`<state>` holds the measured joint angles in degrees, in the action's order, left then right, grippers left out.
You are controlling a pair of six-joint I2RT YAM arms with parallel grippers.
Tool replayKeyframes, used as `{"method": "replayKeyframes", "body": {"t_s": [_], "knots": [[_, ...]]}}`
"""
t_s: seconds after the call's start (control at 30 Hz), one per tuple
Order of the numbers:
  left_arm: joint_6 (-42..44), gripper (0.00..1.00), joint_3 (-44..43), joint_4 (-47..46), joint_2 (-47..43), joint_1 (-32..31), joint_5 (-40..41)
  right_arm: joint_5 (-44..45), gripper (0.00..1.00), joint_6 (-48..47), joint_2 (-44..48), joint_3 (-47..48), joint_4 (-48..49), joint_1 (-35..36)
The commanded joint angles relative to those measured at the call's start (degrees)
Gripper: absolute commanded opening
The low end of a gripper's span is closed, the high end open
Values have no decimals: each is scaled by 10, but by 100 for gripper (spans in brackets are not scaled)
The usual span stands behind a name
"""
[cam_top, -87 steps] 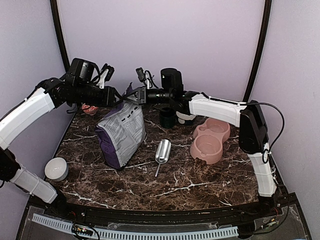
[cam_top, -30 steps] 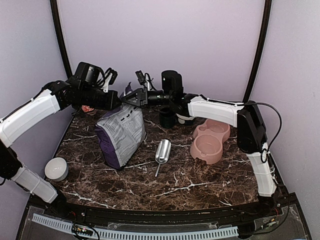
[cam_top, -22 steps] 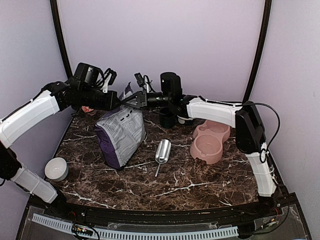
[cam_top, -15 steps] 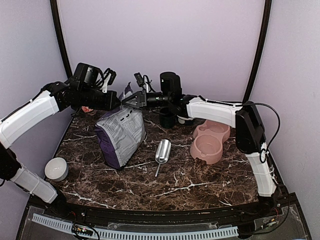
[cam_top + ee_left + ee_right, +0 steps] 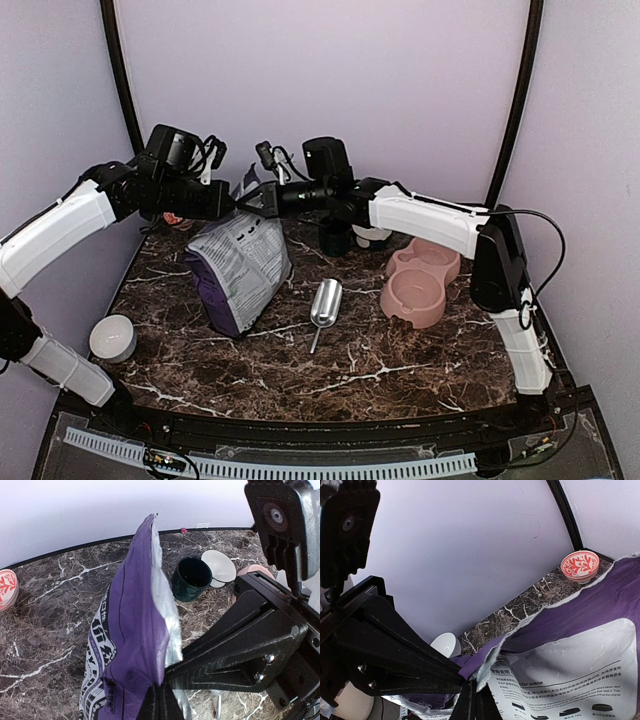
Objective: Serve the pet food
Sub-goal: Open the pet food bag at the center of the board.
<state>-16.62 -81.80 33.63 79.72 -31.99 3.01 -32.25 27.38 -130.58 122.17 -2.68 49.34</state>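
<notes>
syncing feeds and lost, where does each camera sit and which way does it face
Top external: above and behind the arm bases, looking down on the table; both arms show, meeting at the bag.
Left wrist: on the left arm, looking past the left gripper, over the bag, toward the mug.
Right wrist: on the right arm, looking past the right gripper toward the wall.
Wrist views share the bag and red bowl.

Marble table (image 5: 400, 365) bearing:
- purple-and-grey printed bag (image 5: 240, 275), standing left of centre
- metal scoop (image 5: 325, 303), lying just right of it
- pink double bowl (image 5: 420, 280), right
- dark cup (image 5: 335, 238) and white dish (image 5: 372, 237), far centre
- red-patterned bowl (image 5: 6, 587), far left
- white bowl (image 5: 112, 338), near left
</notes>
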Motion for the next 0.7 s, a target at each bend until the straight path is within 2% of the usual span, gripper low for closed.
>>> {"method": "replayKeyframes", "body": {"t_s": [0.0,0.47,0.67], "knots": [[-8,0,-36,46,-33,6,58,91,0,-49,10,-2,-96,-12],[-19,0,-74,100,-29,6,135,123,0,-70,26,-12,-121,-11],[-22,0,-70,116,-26,6,195,123,0,-75,31,-17,-125,-11]]}}
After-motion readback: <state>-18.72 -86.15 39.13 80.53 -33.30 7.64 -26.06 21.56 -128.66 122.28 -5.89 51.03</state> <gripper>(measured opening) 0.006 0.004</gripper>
